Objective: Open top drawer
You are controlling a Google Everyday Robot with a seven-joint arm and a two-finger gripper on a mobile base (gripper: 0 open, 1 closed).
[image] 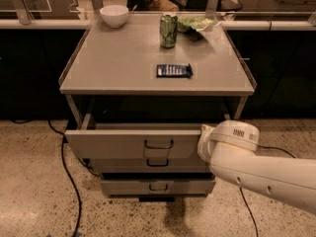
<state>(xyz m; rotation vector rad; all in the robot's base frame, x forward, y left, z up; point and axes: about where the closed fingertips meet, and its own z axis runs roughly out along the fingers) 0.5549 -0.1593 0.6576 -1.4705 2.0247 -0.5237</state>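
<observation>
The top drawer [113, 144] is the widest grey-beige drawer under the tabletop. It stands pulled out toward me, with its dark loop handle [159, 144] at the centre of the front panel. My gripper [202, 143] is at the right end of that panel, well to the right of the handle. The white wrist housing [229, 138] of my arm covers it, so its fingers are hidden. The arm comes in from the lower right.
Two narrower drawers [158, 163] [158, 186] sit below. On the tabletop [118, 63] are a white bowl [114, 15], a green can [168, 30], a green bag [196, 22] and a dark blue packet [174, 70]. A black cable [69, 177] runs over the speckled floor at left.
</observation>
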